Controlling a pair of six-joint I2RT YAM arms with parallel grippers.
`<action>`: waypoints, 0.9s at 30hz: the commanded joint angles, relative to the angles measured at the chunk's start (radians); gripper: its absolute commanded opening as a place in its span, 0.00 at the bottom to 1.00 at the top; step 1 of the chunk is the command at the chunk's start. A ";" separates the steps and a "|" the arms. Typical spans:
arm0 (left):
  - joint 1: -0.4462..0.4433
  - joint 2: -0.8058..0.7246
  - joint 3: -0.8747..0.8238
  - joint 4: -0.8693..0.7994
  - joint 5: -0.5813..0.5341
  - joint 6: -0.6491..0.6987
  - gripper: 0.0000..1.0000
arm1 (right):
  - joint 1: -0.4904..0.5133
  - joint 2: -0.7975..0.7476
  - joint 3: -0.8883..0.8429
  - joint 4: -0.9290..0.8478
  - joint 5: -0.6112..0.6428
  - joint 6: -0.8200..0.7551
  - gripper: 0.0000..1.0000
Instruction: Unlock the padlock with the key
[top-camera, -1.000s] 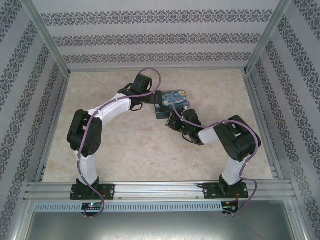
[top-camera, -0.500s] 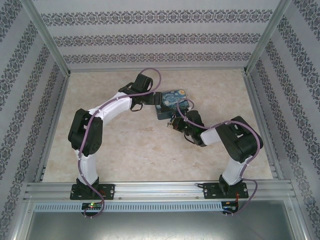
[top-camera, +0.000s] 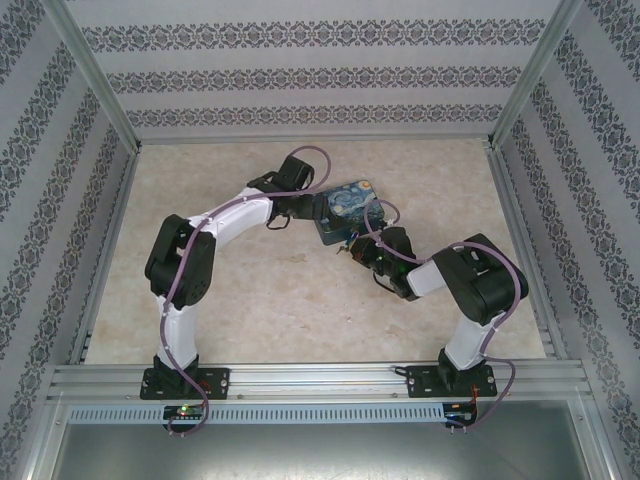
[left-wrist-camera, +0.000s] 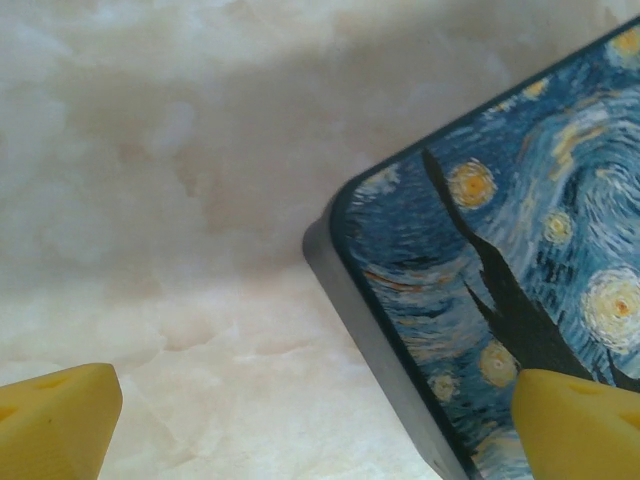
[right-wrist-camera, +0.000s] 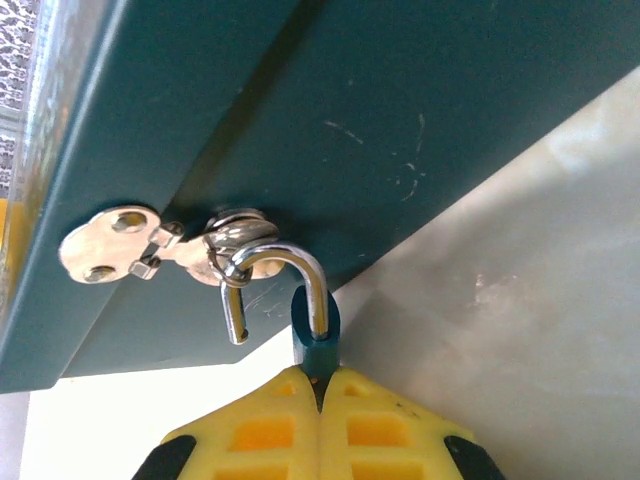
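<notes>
The shackle is sprung, one leg free, so the padlock looks unlocked, hooked through the hasp on the box. The right claw pinches its blue body; the left claw gapes empty by the box corner. Unhooking is left.

Bright, even, diffuse light throughout.
A soft shadow spreads over the marble tabletop beside the painted box; the near yellow fingertips blur; steel on the padlock glints sharply.

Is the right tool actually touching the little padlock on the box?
Touching. The right wrist view shows the yellow fingers of the right tool pinching the blue body of the padlock.
</notes>
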 joint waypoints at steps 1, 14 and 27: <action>-0.028 0.029 0.004 -0.028 -0.039 0.020 1.00 | -0.016 0.000 -0.022 0.031 -0.010 0.022 0.00; -0.078 0.049 -0.052 -0.038 -0.157 0.042 1.00 | -0.083 -0.007 -0.059 0.087 -0.007 0.103 0.00; -0.090 0.078 -0.063 -0.042 -0.172 0.056 1.00 | -0.129 0.026 -0.022 0.125 -0.023 0.184 0.00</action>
